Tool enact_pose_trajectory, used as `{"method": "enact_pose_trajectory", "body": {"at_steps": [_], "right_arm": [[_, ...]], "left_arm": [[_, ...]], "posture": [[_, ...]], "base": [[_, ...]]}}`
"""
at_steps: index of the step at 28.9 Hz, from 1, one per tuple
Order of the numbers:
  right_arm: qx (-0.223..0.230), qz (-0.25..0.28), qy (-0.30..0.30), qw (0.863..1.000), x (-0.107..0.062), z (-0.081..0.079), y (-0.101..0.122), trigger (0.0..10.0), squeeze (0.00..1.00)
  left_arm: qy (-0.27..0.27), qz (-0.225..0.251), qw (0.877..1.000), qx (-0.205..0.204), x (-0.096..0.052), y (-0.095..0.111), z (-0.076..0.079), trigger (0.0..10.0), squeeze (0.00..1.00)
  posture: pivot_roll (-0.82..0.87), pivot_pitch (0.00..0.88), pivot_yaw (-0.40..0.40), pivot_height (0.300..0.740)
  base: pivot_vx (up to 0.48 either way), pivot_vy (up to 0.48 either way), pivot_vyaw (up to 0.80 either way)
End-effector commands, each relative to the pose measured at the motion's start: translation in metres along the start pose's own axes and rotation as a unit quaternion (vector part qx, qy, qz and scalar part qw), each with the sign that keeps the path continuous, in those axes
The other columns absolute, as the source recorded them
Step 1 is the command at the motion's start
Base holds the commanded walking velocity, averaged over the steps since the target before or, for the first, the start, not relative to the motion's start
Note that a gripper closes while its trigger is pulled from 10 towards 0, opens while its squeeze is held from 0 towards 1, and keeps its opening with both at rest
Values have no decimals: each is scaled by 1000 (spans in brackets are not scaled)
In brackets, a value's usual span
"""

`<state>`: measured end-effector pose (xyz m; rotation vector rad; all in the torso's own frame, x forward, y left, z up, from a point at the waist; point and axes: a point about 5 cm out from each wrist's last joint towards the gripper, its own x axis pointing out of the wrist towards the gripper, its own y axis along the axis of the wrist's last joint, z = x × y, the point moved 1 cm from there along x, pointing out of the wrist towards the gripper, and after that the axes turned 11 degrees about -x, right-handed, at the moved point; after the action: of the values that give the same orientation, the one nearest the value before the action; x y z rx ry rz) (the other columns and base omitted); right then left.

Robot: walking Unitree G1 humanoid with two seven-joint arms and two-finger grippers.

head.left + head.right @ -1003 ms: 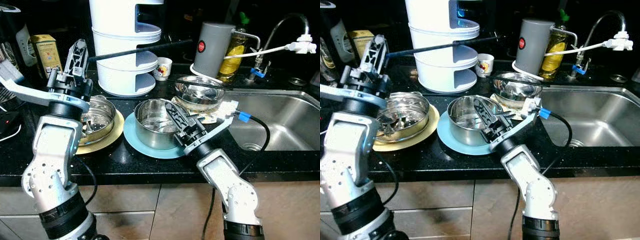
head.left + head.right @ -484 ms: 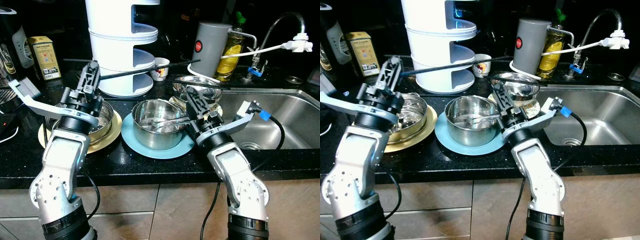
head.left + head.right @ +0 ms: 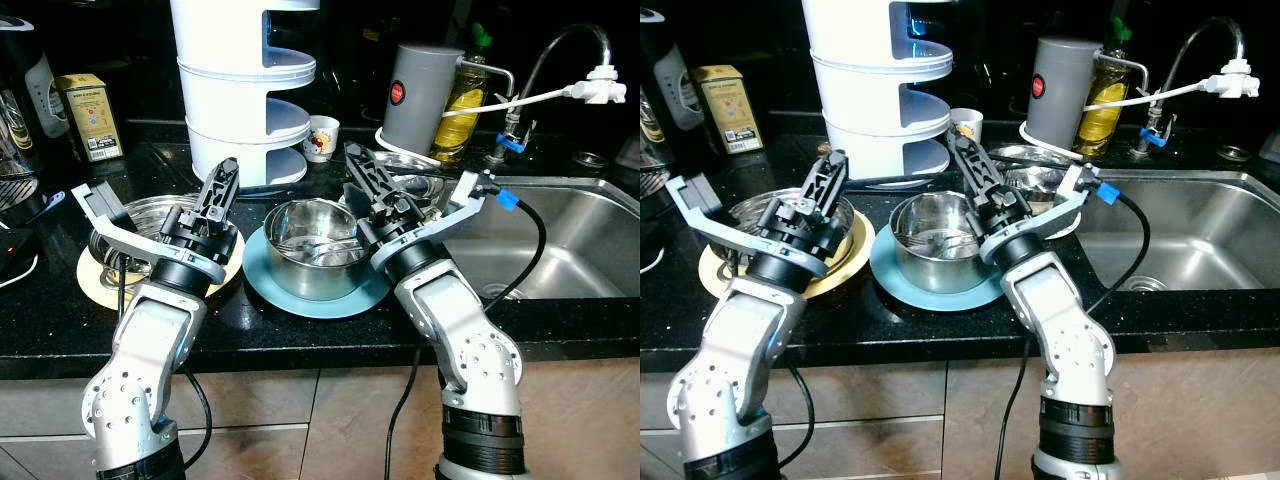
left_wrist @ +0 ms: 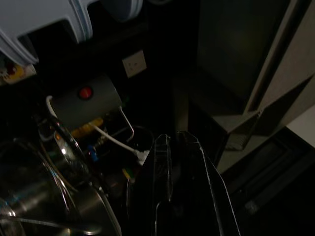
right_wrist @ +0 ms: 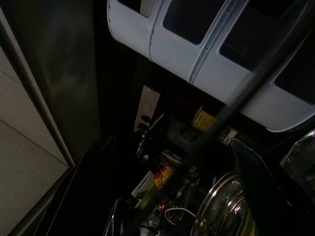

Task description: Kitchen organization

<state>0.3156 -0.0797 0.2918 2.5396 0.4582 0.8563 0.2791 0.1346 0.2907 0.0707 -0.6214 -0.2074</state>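
No word or number can be read with any confidence in these pictures. The yellow box [image 3: 90,115] standing at the back left of the black counter carries a framed label with several lines of print, but the letters are too small to make out; it may be a tea or food carton, though the label does not settle that. The small white cup [image 3: 323,137] beside the white tiered stand bears a red and yellow printed picture, with no legible lettering. The grey cylindrical appliance [image 3: 427,97] shows a round red mark on its side, and nothing can be read on it. The yellow bottle [image 3: 466,97] behind it shows no legible label.
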Motion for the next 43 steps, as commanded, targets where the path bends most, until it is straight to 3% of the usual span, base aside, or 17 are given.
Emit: {"method": "enact_pose_trajectory", "body": {"at_steps": [1, 2, 3, 4, 11, 36, 37, 38, 39, 40, 41, 42, 43], "right_arm": [[50, 8, 32, 998, 11, -20, -14, 10000, 0], [52, 8, 30, 998, 11, -20, -14, 8627, 0], [58, 9, 27, 998, 11, -19, -14, 8627, 0], [64, 11, 24, 998, 11, -18, -14, 118, 0], [69, 12, 15, 997, 11, -16, -14, 0, 0], [62, 28, 18, 998, 10, -18, -7, 0, 0], [60, 31, 17, 998, 9, -17, -5, 0, 0], [60, 31, 17, 998, 9, -17, -5, 0, 0], [59, 33, 16, 998, 9, -17, -3, 0, 0], [59, 33, 16, 998, 9, -17, -3, 0, 0], [59, 34, 16, 998, 9, -17, -3, 0, 0], [58, 35, 16, 998, 10, -16, -2, 0, 0], [58, 36, 16, 998, 10, -16, -1, 0, 0]], "left_arm": [[-12, -12, 1000, -1, -1, -4, 3, 0, 0], [-10, -9, 1000, -1, -2, -4, 3, 0, 0], [-8, -5, 1000, -1, -2, -3, 2, 0, 0], [-6, 0, 1000, 0, -3, -2, 2, 0, 0], [-2, 15, 1000, 7, -5, 3, 1, 0, 0], [1, 3, 1000, 13, -7, 10, -5, 0, 0], [6, -1, 1000, 18, -7, 9, -5, 8784, 0], [6, -1, 1000, 18, -7, 9, -5, 8784, 0], [10, -2, 1000, 20, -7, 8, -5, 10000, 0], [10, -2, 1000, 20, -7, 8, -5, 10000, 0], [10, -2, 1000, 23, -7, 7, -4, 10000, 86], [4, -2, 1000, 22, -6, 5, -2, 10000, 1000], [4, -2, 1000, 25, -6, 3, -1, 10000, 1000]], "posture": [[-32, 51, -54, 740], [-29, 50, -56, 740], [-28, 49, -58, 740], [-28, 49, -58, 740], [-28, 48, -57, 740], [-33, 60, -54, 740], [-33, 62, -54, 740], [-33, 62, -54, 740], [-34, 62, -54, 740], [-34, 62, -54, 740], [-33, 63, -54, 740], [-33, 63, -54, 740], [-33, 63, -55, 740]], "base": [[0, 0, 0], [0, 0, 0], [0, 0, 0], [0, 0, 0], [0, 0, 0], [0, 0, 0], [0, 0, 0], [0, 0, 0], [0, 0, 0], [0, 0, 0], [0, 0, 0], [0, 0, 0], [0, 0, 0]]}}
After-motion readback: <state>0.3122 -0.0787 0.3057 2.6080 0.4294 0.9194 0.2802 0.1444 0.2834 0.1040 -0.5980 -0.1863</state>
